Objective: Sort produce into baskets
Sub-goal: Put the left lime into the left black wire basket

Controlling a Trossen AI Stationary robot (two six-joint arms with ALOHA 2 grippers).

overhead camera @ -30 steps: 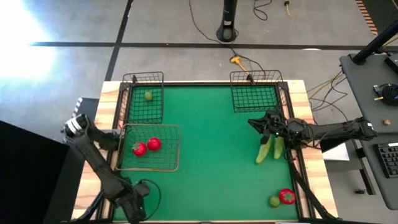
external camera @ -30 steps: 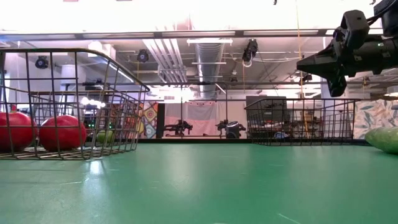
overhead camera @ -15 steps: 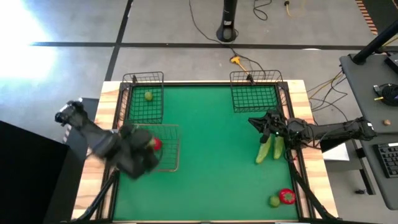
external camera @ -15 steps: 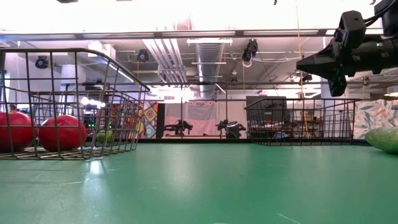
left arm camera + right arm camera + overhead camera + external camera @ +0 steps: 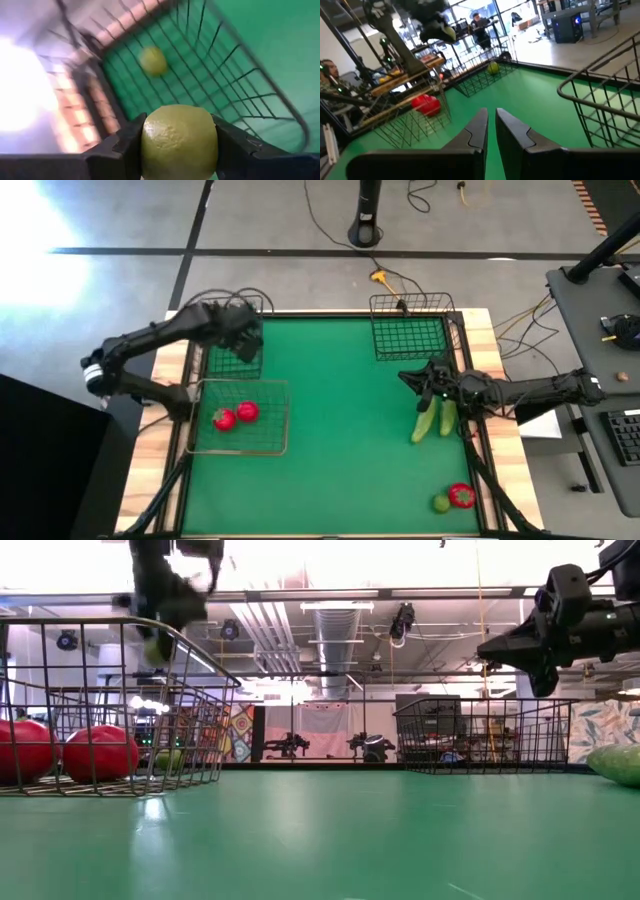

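Green felt covers the counter, where the left gripper [image 5: 177, 150], jaws grasping a yellow-green lime [image 5: 179, 141], hovers over the far-left dark basket [image 5: 232, 340] for a drop beside its twin [image 5: 153, 60], while the right gripper [image 5: 424, 380], jaws clenched empty, waits above the cucumbers [image 5: 434, 420].

My hand [image 5: 491, 131] hangs over the green tabletop [image 5: 530, 105], fingers pressed nearly together. Far across, the other hand [image 5: 437, 31] carries a yellow-green ball [image 5: 448, 34] above a dark basket [image 5: 485, 75] holding another [image 5: 493, 67]. Red pieces [image 5: 426, 104] sit in the grey basket [image 5: 400, 117].
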